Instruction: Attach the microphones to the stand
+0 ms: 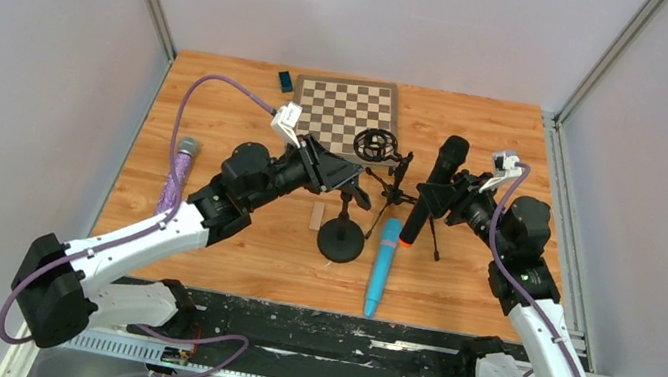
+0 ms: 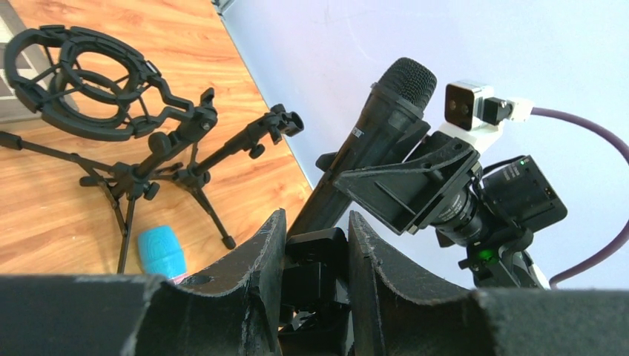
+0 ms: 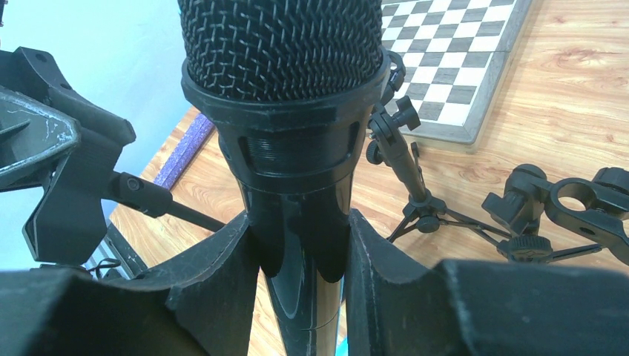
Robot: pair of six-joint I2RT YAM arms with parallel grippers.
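The black microphone (image 1: pixel 446 164) is clamped around its body, below the grille, between the right fingers (image 3: pixel 215 285). It is held off the table (image 1: pixel 221 110) at a tilt, with the grille uppermost and the orange end (image 1: pixel 405 242) pointing down toward the near edge. The left fingers (image 2: pixel 256 282) are pinched onto a small black clip (image 2: pixel 319 256) above the post of the round-base stand (image 1: pixel 340 242), which is located near the centre of the table. The held microphone is positioned to the right of this stand, close to it; contact with the clip cannot be determined. The light blue microphone (image 1: pixel 382 269) is laid flat on the table just right of the stand base, lengthwise toward the near edge. The purple microphone (image 1: pixel 176 174) is laid flat near the left edge, well apart from the stands. A tripod stand carrying a ring-shaped shock mount (image 1: pixel 377 145) is set behind the round-base stand, in front of a chessboard (image 1: pixel 347 110)
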